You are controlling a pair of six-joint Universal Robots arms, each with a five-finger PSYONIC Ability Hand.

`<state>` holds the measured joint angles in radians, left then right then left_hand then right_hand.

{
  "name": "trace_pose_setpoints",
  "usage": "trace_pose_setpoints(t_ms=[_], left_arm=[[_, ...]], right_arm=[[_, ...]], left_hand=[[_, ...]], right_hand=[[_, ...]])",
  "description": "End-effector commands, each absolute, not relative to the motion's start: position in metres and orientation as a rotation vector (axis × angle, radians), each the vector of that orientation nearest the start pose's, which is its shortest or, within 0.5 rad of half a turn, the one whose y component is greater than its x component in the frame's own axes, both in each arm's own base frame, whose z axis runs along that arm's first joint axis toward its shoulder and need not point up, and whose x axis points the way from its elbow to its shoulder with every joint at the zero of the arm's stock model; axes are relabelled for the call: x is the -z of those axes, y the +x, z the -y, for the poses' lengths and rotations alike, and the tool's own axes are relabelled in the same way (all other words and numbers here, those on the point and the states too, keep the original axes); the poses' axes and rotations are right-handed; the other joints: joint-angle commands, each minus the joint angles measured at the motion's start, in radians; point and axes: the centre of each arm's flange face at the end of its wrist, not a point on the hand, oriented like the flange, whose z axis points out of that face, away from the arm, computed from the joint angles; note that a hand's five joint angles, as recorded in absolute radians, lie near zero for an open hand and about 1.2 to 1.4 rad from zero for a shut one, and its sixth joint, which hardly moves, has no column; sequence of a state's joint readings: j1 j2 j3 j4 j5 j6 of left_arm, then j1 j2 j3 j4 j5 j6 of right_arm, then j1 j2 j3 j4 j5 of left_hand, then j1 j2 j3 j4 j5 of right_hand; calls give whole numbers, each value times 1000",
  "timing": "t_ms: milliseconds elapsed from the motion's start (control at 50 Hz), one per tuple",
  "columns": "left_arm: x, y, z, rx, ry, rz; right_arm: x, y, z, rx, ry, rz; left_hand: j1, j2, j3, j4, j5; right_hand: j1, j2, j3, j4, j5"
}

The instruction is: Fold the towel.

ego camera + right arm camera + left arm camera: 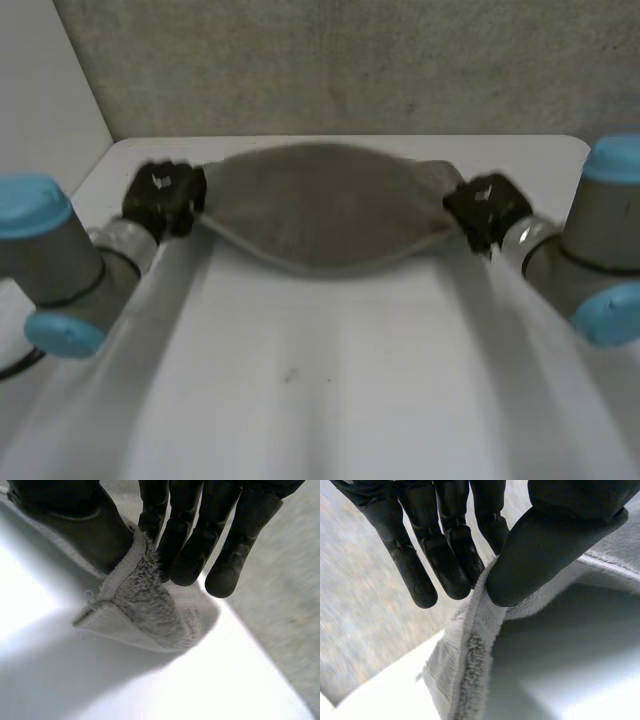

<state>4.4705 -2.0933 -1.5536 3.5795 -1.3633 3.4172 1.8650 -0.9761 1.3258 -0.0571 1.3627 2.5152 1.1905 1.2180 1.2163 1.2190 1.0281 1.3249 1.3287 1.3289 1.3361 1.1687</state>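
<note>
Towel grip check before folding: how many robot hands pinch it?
2. Left robot hand pinches the towel at its left end; right robot hand at its right end.

One towel, two hands, two arms, one tabletop.
There is a single grey towel (320,205) and one white tabletop (330,400). Two black hands show, the left hand (163,198) and the right hand (485,208), on two arms, the left arm (60,262) and the right arm (600,240). The towel seems to be one piece, though its bunched ends leave some doubt.
</note>
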Motion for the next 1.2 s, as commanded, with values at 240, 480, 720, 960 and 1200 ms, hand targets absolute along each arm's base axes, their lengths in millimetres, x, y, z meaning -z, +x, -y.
trace_pose_setpoints(t_ms=[240,480,720,960,1200], left_arm=[[-140,-206,319,2013,882,-2258],[-128,-206,317,1981,902,-2295],[-121,-206,316,1958,910,-2321],[-126,-213,298,1992,1043,-2357],[-115,-206,306,1933,1097,-2299]], right_arm=[[-180,219,301,1943,-1261,-2306],[-178,200,297,1920,-1187,-2386],[-178,199,298,1921,-1180,-2391],[-172,200,296,1898,-1191,-2396],[-168,200,295,1895,-1192,-2395]], left_hand=[[171,144,145,143,159],[-381,-408,-407,-410,-393],[-369,-397,-395,-398,-381],[-663,-690,-689,-691,-675],[-645,-673,-671,-674,-657]], right_hand=[[71,68,67,60,53],[71,68,67,60,53],[71,68,67,60,53],[71,68,67,60,53],[71,68,67,60,53]])
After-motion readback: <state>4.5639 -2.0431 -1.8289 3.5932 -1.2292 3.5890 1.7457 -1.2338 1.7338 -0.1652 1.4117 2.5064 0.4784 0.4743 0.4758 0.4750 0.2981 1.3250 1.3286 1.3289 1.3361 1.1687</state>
